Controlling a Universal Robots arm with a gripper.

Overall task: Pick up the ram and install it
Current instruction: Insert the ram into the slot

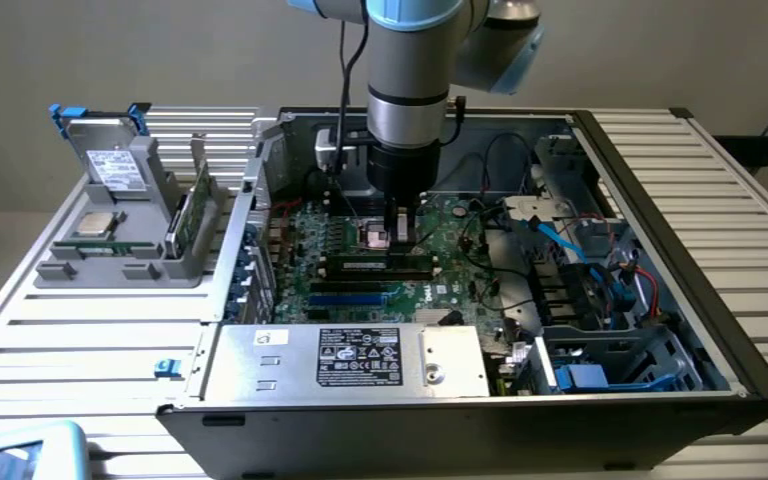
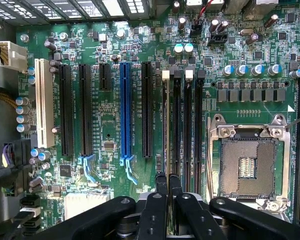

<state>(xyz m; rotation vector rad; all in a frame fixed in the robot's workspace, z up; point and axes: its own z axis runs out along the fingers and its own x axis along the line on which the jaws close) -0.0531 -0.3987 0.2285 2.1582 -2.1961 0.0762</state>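
Wrist view: the gripper (image 2: pixel 168 177) has its two black fingers (image 2: pixel 161 189) drawn close together, clamped on the ram (image 2: pixel 166 130). The ram is seen edge-on as a thin strip that runs away from the fingertips along the first of the black memory slots (image 2: pixel 187 130), ending at a white latch (image 2: pixel 165 75). How deep the stick sits in that slot cannot be told. On one side of the slots lies the open processor socket (image 2: pixel 250 167) in its silver frame. On the other side stand long black card slots, a blue slot (image 2: pixel 125 110) and, furthest out, a white slot (image 2: pixel 44 100), all on the green motherboard (image 2: pixel 110 120). In the exterior view the gripper (image 1: pixel 404 228) hangs straight down from the arm (image 1: pixel 411 90) into the open computer case (image 1: pixel 491 430), its tips just above the middle of the board. The silver power supply (image 1: pixel 344 355) lies along the near side of the case, and cables and drive bays fill the exterior view's right. Outside the case, on the exterior view's left, a grey holder (image 1: pixel 104 268) rests on the slatted table (image 1: pixel 77 330). It carries a square silver processor chip (image 1: pixel 96 222), a drive (image 1: pixel 117 165) leaning upright, and a green expansion card (image 1: pixel 195 215) standing on edge.
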